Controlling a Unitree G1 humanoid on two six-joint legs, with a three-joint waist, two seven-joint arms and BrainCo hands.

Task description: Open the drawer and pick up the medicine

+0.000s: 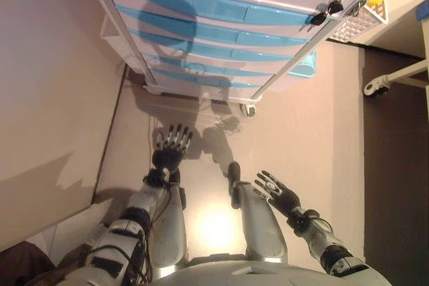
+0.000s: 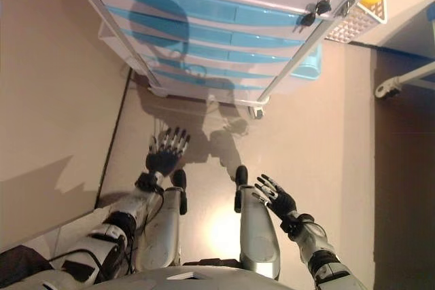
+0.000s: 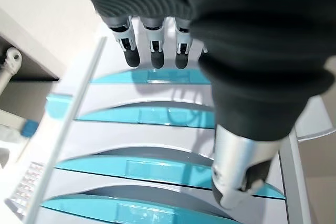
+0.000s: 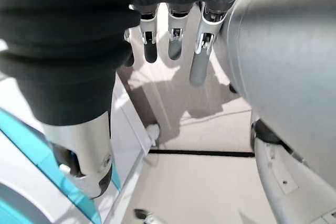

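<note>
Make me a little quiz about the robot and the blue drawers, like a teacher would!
1. True or false: the left hand is already holding a drawer of the cabinet.
2. What colour are the drawer fronts? A) red B) blue C) green
3. Fill the gap: the keys hang near the cabinet's ____ , on the robot's right.

Key:
1. False. Both the left hand and the right hand are open, away from the cabinet, holding nothing.
2. B. All the drawers look shut, and no medicine shows.
3. top.
</note>
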